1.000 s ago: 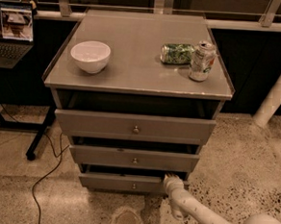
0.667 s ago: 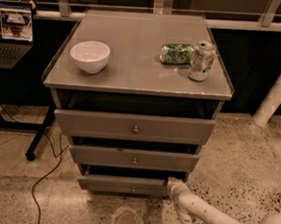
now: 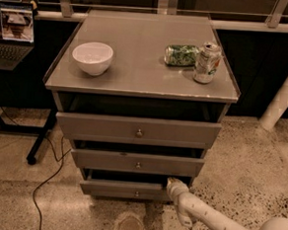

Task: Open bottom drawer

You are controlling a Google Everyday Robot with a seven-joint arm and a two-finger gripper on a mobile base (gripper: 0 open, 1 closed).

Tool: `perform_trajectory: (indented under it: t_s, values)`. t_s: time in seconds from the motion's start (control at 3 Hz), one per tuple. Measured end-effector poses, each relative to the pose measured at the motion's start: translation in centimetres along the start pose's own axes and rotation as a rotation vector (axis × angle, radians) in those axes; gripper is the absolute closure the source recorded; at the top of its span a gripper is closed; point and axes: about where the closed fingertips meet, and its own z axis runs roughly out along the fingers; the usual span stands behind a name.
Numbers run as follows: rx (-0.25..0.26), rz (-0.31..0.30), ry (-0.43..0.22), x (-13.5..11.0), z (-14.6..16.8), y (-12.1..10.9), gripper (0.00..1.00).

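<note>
At centre frame, the grey cabinet (image 3: 137, 67) is standing on a speckled floor with its three drawer fronts facing the camera. Its top is carrying a white bowl (image 3: 92, 58), a crushed green can (image 3: 181, 55) and an upright can (image 3: 207, 62).

From the lower right corner, the robot's single white arm (image 3: 215, 225) is reaching up and leftward toward the cabinet's foot.

The bottom drawer (image 3: 114, 188) is sitting lowest of the three, just above the floor. Its long axis is running left to right across the view, and a dark gap is showing above its front. It appears hardly drawn out, if at all.

The gripper (image 3: 174, 186) is resting at the right end of that front, level with its upper edge and seemingly touching it. It is shut; whether it is holding anything thin cannot be told.

The small round knob (image 3: 137, 193) is lying to the gripper's left and slightly lower, at the front's centre. Any pull is therefore likely to be running toward the camera, square to the drawer's long axis.

Compared with the frames a second and less earlier, the gripper is sitting a little further left and higher, farther from the drawer's right end. The drawer front itself is showing no clear shift.
</note>
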Motion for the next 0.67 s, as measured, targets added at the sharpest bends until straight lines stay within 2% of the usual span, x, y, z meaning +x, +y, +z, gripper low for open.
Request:
perform_trajectory:
  t_s: [0.67]
  values:
    - [0.026,-0.012,0.046,0.9,1.7,-0.1,1.00]
